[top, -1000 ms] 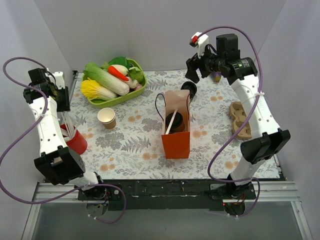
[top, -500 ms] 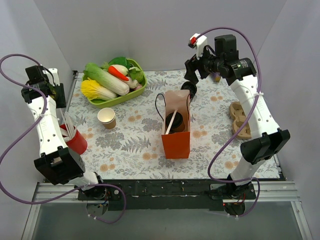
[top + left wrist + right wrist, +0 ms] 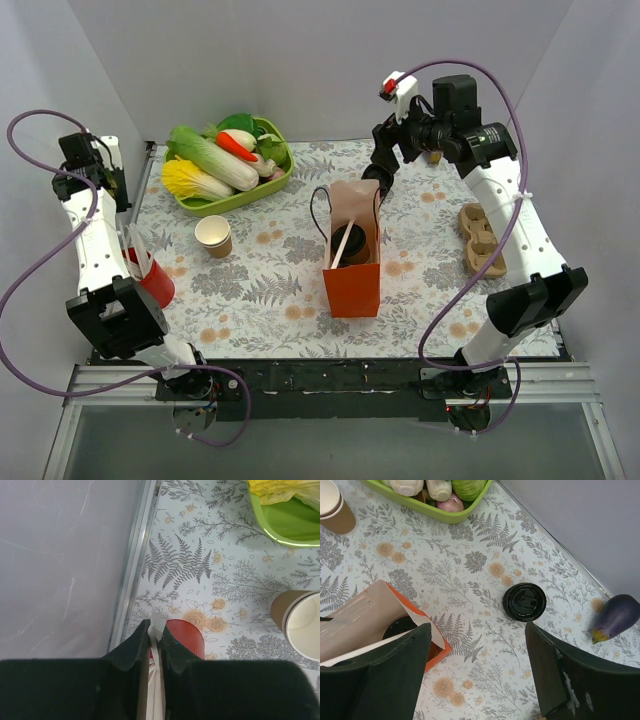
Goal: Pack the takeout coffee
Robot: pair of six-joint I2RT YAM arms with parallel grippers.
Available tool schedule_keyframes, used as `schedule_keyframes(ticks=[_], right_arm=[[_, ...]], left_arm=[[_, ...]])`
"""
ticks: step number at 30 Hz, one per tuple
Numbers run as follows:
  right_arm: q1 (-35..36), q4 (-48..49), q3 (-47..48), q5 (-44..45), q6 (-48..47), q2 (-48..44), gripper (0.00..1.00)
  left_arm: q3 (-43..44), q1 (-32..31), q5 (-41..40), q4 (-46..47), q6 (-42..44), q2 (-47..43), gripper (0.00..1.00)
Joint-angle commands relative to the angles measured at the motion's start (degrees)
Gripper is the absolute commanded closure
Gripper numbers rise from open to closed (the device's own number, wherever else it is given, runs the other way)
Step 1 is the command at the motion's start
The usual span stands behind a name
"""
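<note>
— When the scene is taken from above, where is the coffee found?
— One lidded cup (image 3: 360, 243) is seen inside the orange bag (image 3: 352, 285) at centre; a stack of black lids is stood on the table (image 3: 270, 300) at 1 o'clock from the bag, under the right gripper (image 3: 381, 168). An uncovered cup (image 3: 214, 236) is placed at 9 o'clock.
— And through the left wrist?
— The left gripper (image 3: 156, 635) is pressed together on white straws (image 3: 157, 625) rising from a red holder (image 3: 184, 637); the open cup (image 3: 299, 621) is seen at 3 o'clock.
— Through the right wrist?
— The fingers (image 3: 547, 672) are spread wide, nothing held. The stack of black lids (image 3: 524, 601) is seen between them, the bag (image 3: 380, 615) at 9 o'clock, an eggplant (image 3: 615, 616) at 3 o'clock.
</note>
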Motion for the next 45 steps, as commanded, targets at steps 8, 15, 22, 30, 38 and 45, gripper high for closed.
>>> schedule_keyframes(ticks=[8, 15, 22, 30, 38, 45], right_arm=[[0.0, 8.1, -4.6, 2.5, 0.4, -6.1, 0.17], [-0.1, 9.7, -5.3, 4.9, 1.0, -6.3, 0.16], [-1.2, 0.9, -0.1, 2.8, 5.0, -2.7, 0.13], [-1.4, -1.9, -1.9, -0.8, 6.4, -3.4, 0.11], [-2.7, -2.2, -6.4, -1.6, 8.4, -8.9, 0.10], [-3.4, -3.1, -10.9, -4.6, 9.3, -12.3, 0.10]], left_arm=[[19.9, 0.2, 9.1, -7.8, 1.5, -1.2, 1.00], [39.4, 0.2, 20.6, -14.4, 1.2, -0.5, 1.00], [29.2, 0.2, 59.0, 12.2, -12.7, -11.7, 1.00], [22.1, -12.2, 73.1, 50.8, -47.6, -7.2, 1.00], [27.5, -33.6, 68.0, 40.5, -36.7, 1.4, 1.00], [36.7, -46.9, 66.2, 34.7, -31.1, 12.6, 1.00]])
